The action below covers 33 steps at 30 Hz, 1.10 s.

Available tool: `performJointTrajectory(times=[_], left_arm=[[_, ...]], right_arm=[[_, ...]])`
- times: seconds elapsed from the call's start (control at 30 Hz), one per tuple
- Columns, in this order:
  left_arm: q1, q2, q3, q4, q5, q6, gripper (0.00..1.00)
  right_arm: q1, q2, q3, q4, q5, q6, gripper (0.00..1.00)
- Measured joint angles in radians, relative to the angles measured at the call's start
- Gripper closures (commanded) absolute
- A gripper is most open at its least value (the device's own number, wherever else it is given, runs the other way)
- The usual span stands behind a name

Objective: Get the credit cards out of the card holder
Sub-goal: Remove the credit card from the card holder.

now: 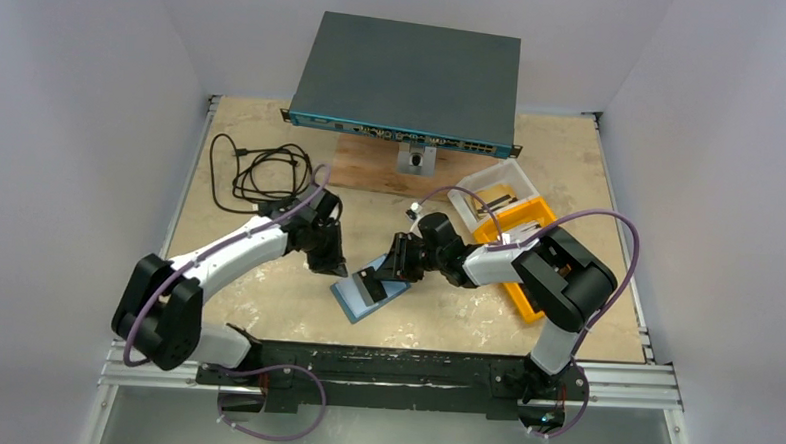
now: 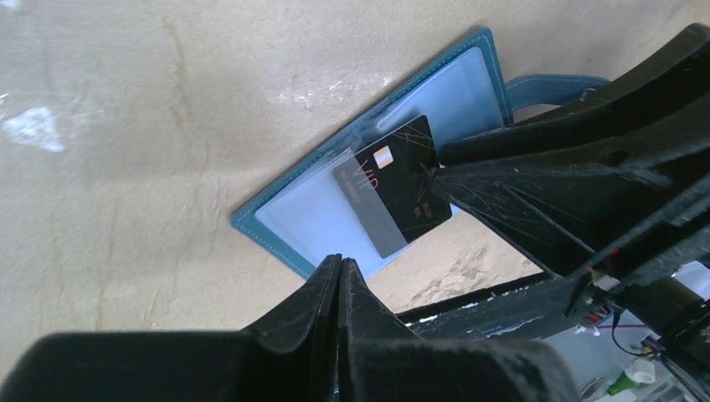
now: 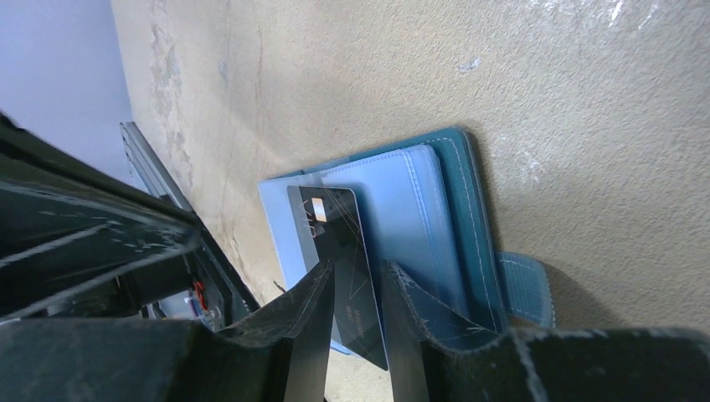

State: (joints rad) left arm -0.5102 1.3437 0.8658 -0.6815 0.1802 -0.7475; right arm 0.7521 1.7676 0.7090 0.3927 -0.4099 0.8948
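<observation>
Card holder [image 1: 369, 291] lies open flat on table [image 1: 265, 302], between the two grippers, snap tab [image 3: 523, 289] sticking out one side.

One card [image 2: 393, 193] in sight: dark, glossy, partly out of a clear pocket, its free end lying over the holder's edge. No other cards visible (the remaining pockets look pale and may be empty, can't confirm).

Right gripper [image 3: 358, 272]: jaws parted, one finger on either side of one edge of the card. Can't tell if they pinch it or just bracket it.

Left gripper [image 2: 341, 261]: clenched tight on nothing, tips just off the holder's near corner, not pinning it.

Handling, judged:
- Card is light, stiff and slick; it should slide freely from the pocket, and just as easily out of a loose pinch.
- Best hold is the exposed end, pulled in line with the pocket.
- Holder is light and floppy, so it will likely drag along unless held down.
</observation>
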Motion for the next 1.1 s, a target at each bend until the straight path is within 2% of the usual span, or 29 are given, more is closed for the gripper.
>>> performJointTrajectory(times=[0.33,0.63,0.77,0.93,1.1], left_arm=[[-0.023,0.210,-0.048,0.115,0.037,-0.024,1.00],[-0.020,0.237,-0.034,0.106,0.049,-0.038,1.00],[-0.020,0.240,-0.032,0.105,0.051,-0.045,1.00],[-0.020,0.240,-0.030,0.103,0.050,-0.046,1.00],[-0.020,0.238,-0.031,0.102,0.048,-0.046,1.00]], right_arm=[[0.000,0.000,0.005,-0.005,-0.003,-0.013,0.67],[0.014,0.000,0.005,-0.002,-0.014,-0.031,0.68],[0.027,0.000,0.005,-0.016,-0.032,-0.043,0.78],[0.032,-0.001,0.005,-0.053,-0.039,-0.047,0.99],[0.030,-0.047,0.002,-0.086,-0.018,-0.041,1.00]])
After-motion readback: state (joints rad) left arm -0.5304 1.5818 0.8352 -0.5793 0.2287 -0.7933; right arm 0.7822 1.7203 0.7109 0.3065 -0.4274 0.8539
